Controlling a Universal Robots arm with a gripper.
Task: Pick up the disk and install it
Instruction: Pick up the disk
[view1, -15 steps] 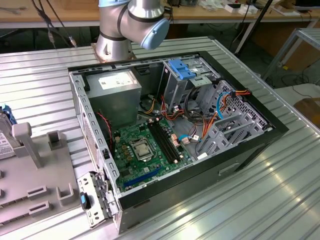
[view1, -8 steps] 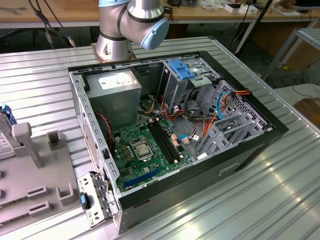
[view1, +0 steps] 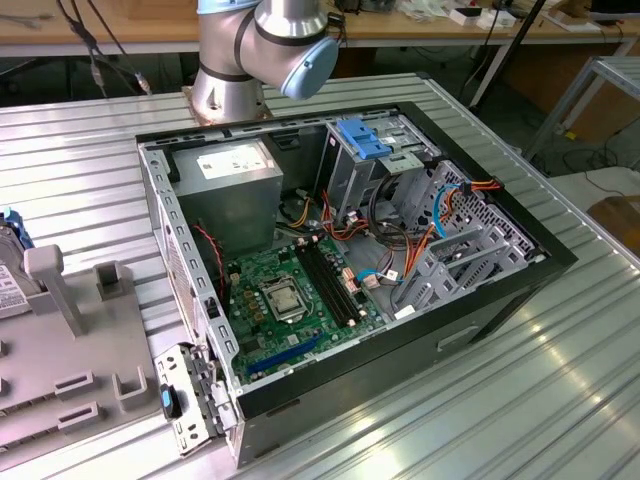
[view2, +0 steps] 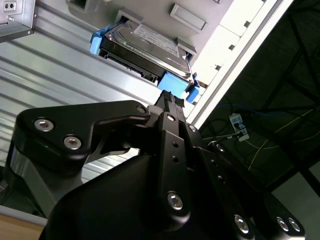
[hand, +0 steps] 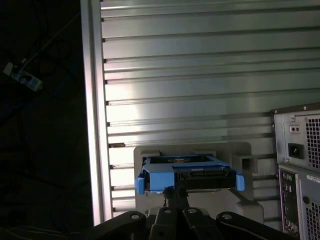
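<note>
at the pick-up step, by the look of it. nothing put in the case yet.

in the second wrist view, not yet at the job: the black pincer (view2: 166, 97) some way above the flat grey metal disk (view2: 145, 44), the one with the white label and the bright blue plastic frame. not touching the blue end block. same story in the first wrist view, with the pincer (hand: 175, 192) above the blue front of the disk (hand: 189, 172). cannot tell whether open or shut, so no guess here.

standing upright in a pale grey plastic stand (view1: 110, 340) on the ribbed silver metal table (view1: 500, 420), at the exterior view's left. not lifted out. well apart from the big open black and grey computer case (view1: 470, 335), with its green board (view1: 270, 290) and orange and red wires (view1: 470, 190) inside, and with the silver and pale blue robot arm (view1: 260, 50) rising behind it.

probably calls for a firm, straight hold on the blue end, square to the frame and not crooked. then a clean lift out of the stand, no bumping on its walls. likely to tip or slip with a weak hold, being flat and heavy-looking.
</note>
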